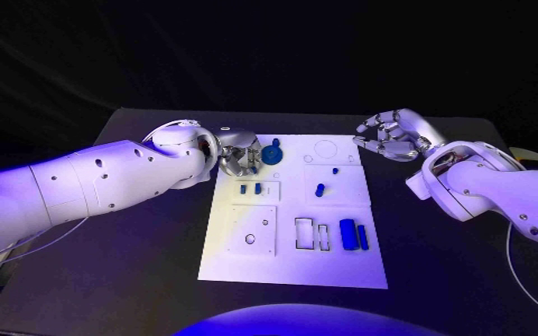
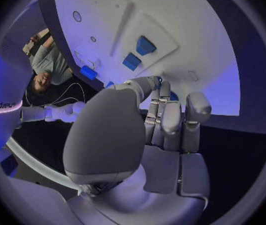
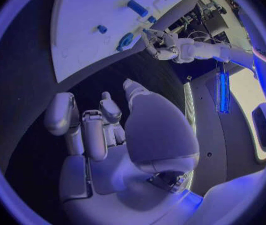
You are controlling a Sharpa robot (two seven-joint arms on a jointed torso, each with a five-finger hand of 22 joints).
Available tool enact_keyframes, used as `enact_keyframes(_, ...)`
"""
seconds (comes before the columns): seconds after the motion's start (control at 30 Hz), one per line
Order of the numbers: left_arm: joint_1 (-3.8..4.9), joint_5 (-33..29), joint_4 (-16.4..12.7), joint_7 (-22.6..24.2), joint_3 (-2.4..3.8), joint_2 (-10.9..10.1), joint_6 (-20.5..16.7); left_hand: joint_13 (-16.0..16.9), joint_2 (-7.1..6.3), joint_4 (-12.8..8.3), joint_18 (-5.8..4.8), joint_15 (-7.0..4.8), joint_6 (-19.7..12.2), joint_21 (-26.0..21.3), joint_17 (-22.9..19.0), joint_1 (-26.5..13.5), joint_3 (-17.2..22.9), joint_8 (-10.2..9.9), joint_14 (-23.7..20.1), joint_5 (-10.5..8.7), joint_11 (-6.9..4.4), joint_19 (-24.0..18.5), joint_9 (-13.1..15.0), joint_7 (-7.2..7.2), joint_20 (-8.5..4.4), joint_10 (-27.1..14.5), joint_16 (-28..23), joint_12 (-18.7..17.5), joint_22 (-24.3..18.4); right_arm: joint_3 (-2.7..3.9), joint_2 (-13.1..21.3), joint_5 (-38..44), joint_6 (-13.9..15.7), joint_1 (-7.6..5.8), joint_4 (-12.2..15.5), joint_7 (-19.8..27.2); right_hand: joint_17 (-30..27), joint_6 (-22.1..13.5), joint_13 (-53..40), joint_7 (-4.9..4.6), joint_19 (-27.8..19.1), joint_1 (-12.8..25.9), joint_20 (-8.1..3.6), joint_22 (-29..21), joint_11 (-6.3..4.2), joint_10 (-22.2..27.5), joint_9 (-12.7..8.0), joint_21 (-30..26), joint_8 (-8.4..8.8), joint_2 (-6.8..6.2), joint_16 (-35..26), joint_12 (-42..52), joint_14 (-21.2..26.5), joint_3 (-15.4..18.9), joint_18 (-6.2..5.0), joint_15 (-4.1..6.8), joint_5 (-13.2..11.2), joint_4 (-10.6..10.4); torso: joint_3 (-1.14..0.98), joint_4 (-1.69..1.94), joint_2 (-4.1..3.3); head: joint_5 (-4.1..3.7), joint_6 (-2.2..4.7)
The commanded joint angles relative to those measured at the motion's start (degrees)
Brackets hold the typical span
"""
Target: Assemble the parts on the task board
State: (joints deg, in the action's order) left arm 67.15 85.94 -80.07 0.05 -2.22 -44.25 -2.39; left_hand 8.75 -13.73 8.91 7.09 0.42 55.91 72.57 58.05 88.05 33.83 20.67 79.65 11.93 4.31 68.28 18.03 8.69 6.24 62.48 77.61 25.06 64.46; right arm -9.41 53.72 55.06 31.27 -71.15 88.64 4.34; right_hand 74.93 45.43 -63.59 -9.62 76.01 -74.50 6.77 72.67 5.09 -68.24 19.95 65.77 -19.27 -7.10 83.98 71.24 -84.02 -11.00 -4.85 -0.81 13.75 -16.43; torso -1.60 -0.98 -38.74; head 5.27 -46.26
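Note:
The white task board (image 1: 291,262) lies in the middle of the black table. My left hand (image 1: 238,155) is at the board's far left corner, fingers curled, next to a blue round part (image 1: 271,155); the right wrist view shows the same blue round part (image 3: 125,40) beside that left hand (image 3: 160,46). A sliver of blue shows past the curled fingers (image 2: 164,110). Two small blue parts (image 1: 250,189) sit in a recess below it, and a blue peg (image 1: 319,190) stands mid-board. My right hand (image 1: 390,138) hovers off the far right corner, fingers curled in on nothing.
Two long blue blocks (image 1: 353,235) lie at the board's near right, beside empty rectangular cut-outs (image 1: 305,232). A square plate with holes (image 1: 251,231) fills the near left. A circle outline (image 1: 325,149) marks the far side. Bare black table (image 1: 146,274) surrounds the board.

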Motion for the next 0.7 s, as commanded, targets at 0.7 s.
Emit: enact_keyframes(0.7, -0.2, -0.36, 0.15, 0.1, -0.19, 0.6, 2.77, 0.13, 0.15, -0.06, -0.36, 0.0, 0.56, -0.33, -0.24, -0.59, -0.05, -0.05, -0.18, 0.04, 0.09, -0.45, 0.11, -0.21, -0.02, 0.3, -0.32, -0.44, -0.17, 0.01, -0.06, 0.28, -0.06, 0.04, -0.01, 0.42, 0.97, -0.43, -0.04, -0.12, -0.03, -0.56, -0.19, 0.06, -0.15, 0.31, 0.08, -0.1, -0.36, 0.22, -0.22, -0.23, -2.73, 0.15, -0.89, 0.24, 0.23, 0.12, -0.01, 0.04, 0.01, 0.03, -0.33)
